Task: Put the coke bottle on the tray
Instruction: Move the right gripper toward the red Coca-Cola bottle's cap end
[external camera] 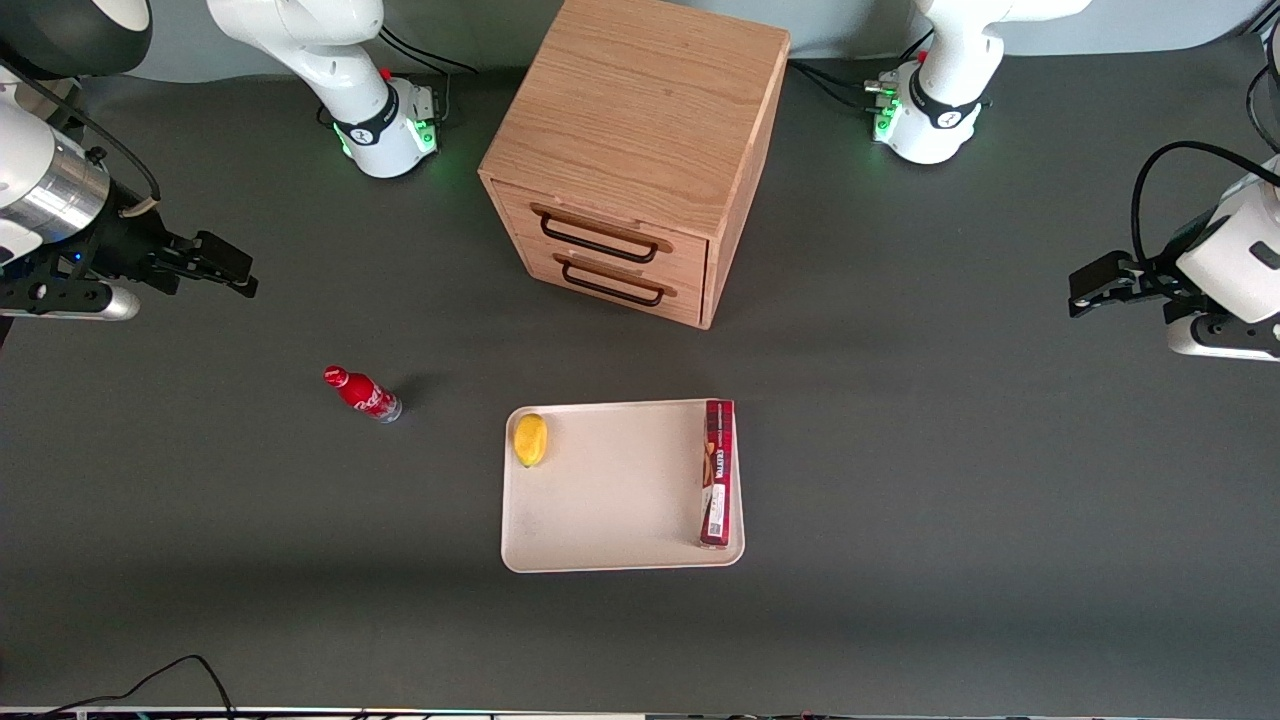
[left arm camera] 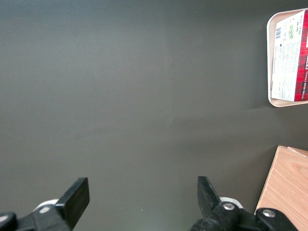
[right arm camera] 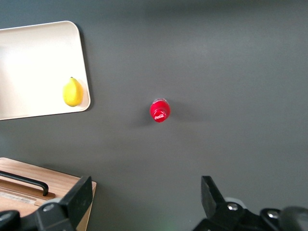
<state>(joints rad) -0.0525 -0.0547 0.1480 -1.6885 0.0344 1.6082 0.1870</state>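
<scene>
The coke bottle (external camera: 362, 394) stands upright on the dark tabletop (external camera: 950, 480), apart from the tray (external camera: 615, 500), toward the working arm's end. The pincer (external camera: 240, 272) hangs high with fingers spread wide, holding nothing. On the tray sit a lemon (external camera: 530, 439) and a red box (external camera: 717, 472).

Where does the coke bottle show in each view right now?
Front view: coke bottle stands on the table, beside the tray, toward the working arm's end.
Right wrist view: coke bottle seen from above, under the open hand.
Left wrist view: not visible.
Shared landmark: the tray.
</scene>
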